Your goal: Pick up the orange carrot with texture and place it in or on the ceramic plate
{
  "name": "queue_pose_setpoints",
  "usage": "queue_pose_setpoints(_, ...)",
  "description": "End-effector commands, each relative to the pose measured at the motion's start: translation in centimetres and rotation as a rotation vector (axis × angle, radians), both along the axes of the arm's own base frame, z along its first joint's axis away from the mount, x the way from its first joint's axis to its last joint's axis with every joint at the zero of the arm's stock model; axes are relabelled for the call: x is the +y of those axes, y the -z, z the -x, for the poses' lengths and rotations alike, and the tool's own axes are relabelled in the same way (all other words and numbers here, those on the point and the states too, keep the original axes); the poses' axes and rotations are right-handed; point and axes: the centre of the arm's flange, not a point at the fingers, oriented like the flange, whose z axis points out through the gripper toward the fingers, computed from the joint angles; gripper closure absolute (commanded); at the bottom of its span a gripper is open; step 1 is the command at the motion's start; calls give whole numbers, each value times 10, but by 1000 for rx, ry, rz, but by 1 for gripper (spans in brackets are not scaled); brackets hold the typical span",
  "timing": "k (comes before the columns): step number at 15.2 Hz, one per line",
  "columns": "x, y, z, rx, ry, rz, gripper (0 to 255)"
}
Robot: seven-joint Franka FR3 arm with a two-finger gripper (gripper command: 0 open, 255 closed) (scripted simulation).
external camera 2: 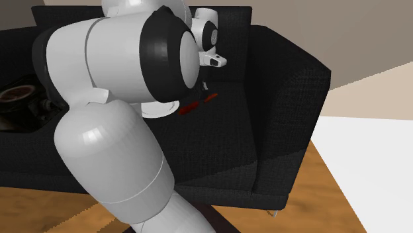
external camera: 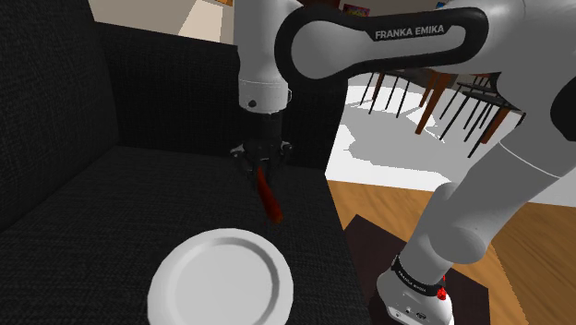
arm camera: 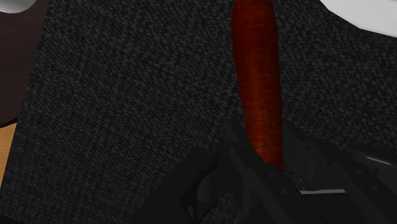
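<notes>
A dark orange-red carrot (external camera: pixel 270 196) juts from my gripper (external camera: pixel 263 164) over the black sofa seat (external camera: pixel 111 212), its free end pointing toward the white plate (external camera: pixel 222 277). The plate lies on the seat nearer the camera in the shoulder view. In the wrist view the carrot (arm camera: pixel 257 83) runs away from my gripper (arm camera: pixel 270 168), whose black fingers are shut on its near end, and the plate's rim (arm camera: pixel 372 16) lies beyond its tip. The second exterior view has the carrot (external camera 2: pixel 197 104) beside the plate (external camera 2: pixel 162 109), mostly in clear view to the right of the arm. Whether the carrot touches the cushion I cannot tell.
The sofa's backrest (external camera: pixel 55 83) and armrest (external camera: pixel 185 83) wall the seat on two sides. Its front edge drops to a wooden floor (external camera: pixel 388 208). Wooden chairs (external camera: pixel 462 102) stand farther off. A low dark table (external camera 2: pixel 20 106) with objects is beside the sofa.
</notes>
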Motion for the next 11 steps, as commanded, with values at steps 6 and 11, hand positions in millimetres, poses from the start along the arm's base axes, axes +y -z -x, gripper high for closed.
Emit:
queue_pose_setpoints(6,0,-39,0,0,0,0,255)
queue_pose_setpoints(11,35,-46,18,0,0,0,255)
